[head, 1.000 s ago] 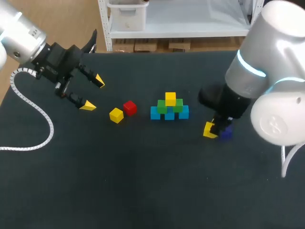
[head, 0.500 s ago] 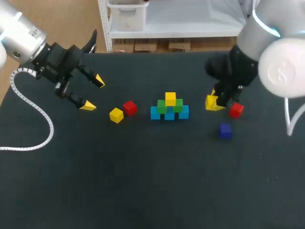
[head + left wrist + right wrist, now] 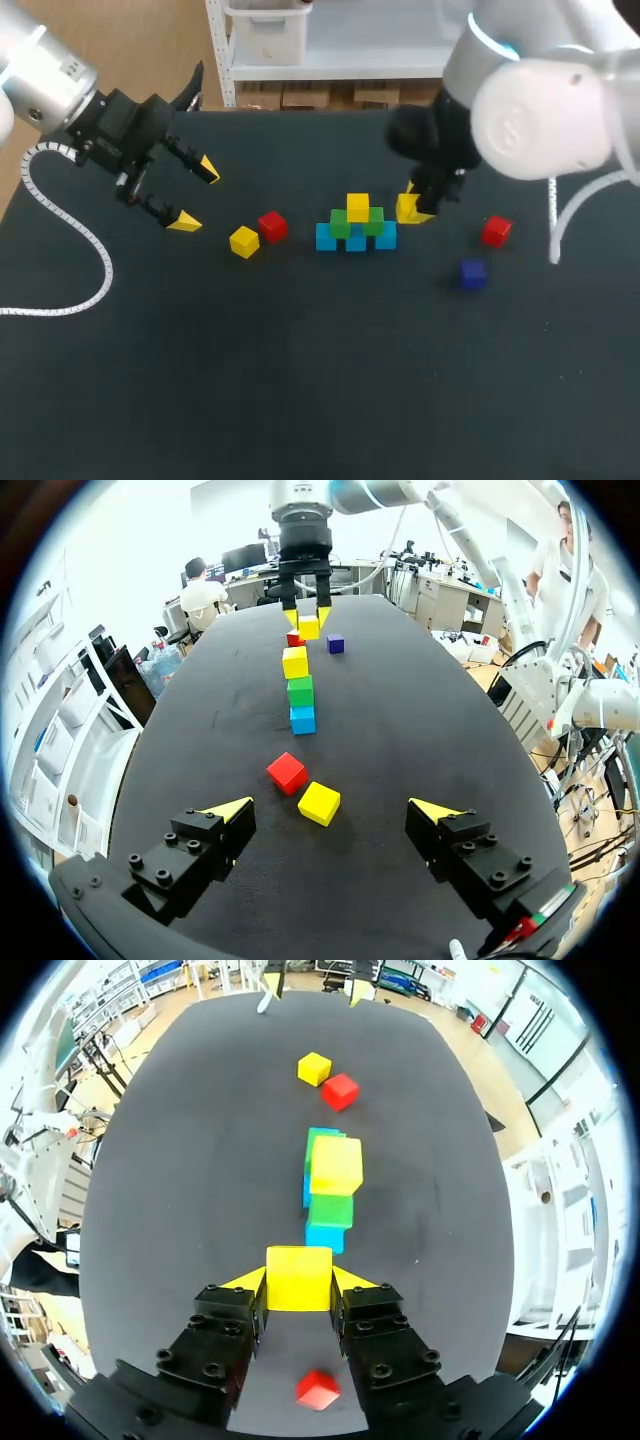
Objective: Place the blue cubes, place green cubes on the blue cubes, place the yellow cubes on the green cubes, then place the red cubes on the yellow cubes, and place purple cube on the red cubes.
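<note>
Head view: the right gripper [image 3: 411, 211] hangs just beside the right end of the stack [image 3: 356, 226], its fingers clamped on a yellow cube [image 3: 298, 1278] from two sides. The stack stands mid-table: blue cubes [image 3: 355, 241] at the bottom, green cubes [image 3: 341, 223] on them, one yellow [image 3: 358, 207] on top. The left gripper [image 3: 196, 196] hovers wide open and empty, well apart near the table's left edge. A spare yellow [image 3: 243, 241] and a red cube [image 3: 272, 226] lie left of the stack. A second red [image 3: 495, 231] and the purple cube [image 3: 473, 274] lie to its right.

The danger appears to be contact. The held cube sits above the height of the upper tiers but so close that a low sideways approach could push the green or top yellow off the blue row. A finger could also clip the stack on release. If the cube is let go off-centre on a green, it may tip and take the tier with it.
</note>
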Tool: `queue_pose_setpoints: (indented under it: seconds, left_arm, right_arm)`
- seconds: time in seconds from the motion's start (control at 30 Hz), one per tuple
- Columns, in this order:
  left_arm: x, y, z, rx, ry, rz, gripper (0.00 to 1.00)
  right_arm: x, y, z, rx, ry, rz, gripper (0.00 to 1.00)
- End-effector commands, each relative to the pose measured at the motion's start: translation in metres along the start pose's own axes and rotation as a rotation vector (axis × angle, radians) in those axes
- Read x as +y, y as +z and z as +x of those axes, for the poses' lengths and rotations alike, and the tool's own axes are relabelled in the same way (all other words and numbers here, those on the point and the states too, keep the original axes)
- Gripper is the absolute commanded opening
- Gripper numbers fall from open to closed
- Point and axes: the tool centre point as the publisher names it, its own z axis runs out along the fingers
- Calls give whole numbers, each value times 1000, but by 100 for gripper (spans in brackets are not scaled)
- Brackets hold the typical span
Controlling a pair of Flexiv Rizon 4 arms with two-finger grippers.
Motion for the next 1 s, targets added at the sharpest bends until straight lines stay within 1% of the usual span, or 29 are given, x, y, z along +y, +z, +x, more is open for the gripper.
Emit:
queue_pose_setpoints:
  seconds: [0.03, 0.33, 0.67, 1.0]
  left_arm:
    - [1, 0, 1, 0, 1, 2, 100]
    - [1, 0, 1, 0, 1, 2, 100]
    - [1, 0, 1, 0, 1, 2, 100]
    - [1, 0, 1, 0, 1, 2, 100]
  right_arm:
    - [-8, 5, -8, 13, 9, -16, 0]
    - [-11, 13, -24, 30, -9, -14, 0]
    - [-16, 16, -23, 49, 6, -9, 0]
    - [-15, 17, -22, 55, 26, -3, 0]
